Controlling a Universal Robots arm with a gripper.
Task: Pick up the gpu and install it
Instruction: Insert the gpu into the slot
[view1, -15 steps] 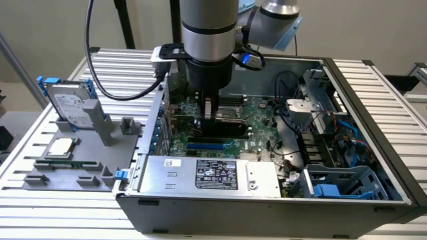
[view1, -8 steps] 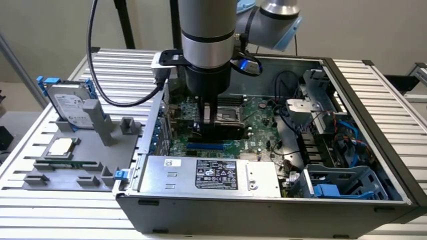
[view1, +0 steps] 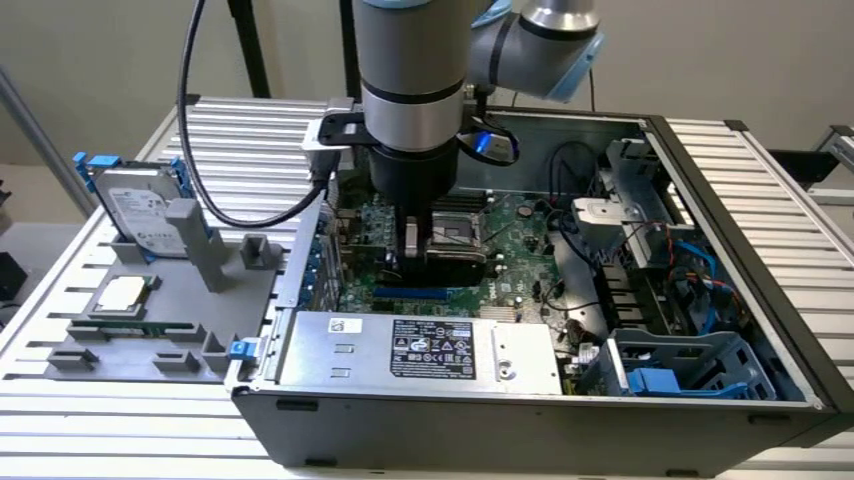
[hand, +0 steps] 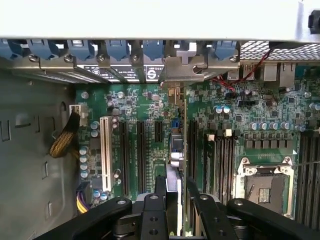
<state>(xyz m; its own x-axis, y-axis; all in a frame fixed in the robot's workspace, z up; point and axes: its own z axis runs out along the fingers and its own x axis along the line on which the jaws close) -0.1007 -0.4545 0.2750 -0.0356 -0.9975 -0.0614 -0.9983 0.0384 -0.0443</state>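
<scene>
At the exterior view's left, a grey tray (view1: 160, 330) is sitting on the slatted surface (view1: 120, 440), holding a hard drive (view1: 140, 215) standing on edge at about 11 o'clock, a small chip (view1: 120, 293) near its middle, and a narrow green stick (view1: 140, 326) just below that. To its right, the open case (view1: 534, 420) is holding the motherboard (view1: 514, 225), a power supply (view1: 420, 350) along the 6 o'clock wall, and a blue drive cage (view1: 681, 370) at 4 o'clock with cables above it.

The arm (view1: 414, 90) is reaching straight down into the case, and the claw is showing below its body there. The wrist view is looking down along the claw (hand: 176, 192), whose fingers (hand: 160, 187) are gripping the gpu (hand: 176, 155) edge-on, narrow, over the dark expansion slots (hand: 141, 155). The card's silver bracket (hand: 185, 70) is lying up against the row of blue slot clips (hand: 117, 50). Whether its edge is fully seated is hard to make out. To the right, the empty processor socket (hand: 265, 187) is showing.
</scene>
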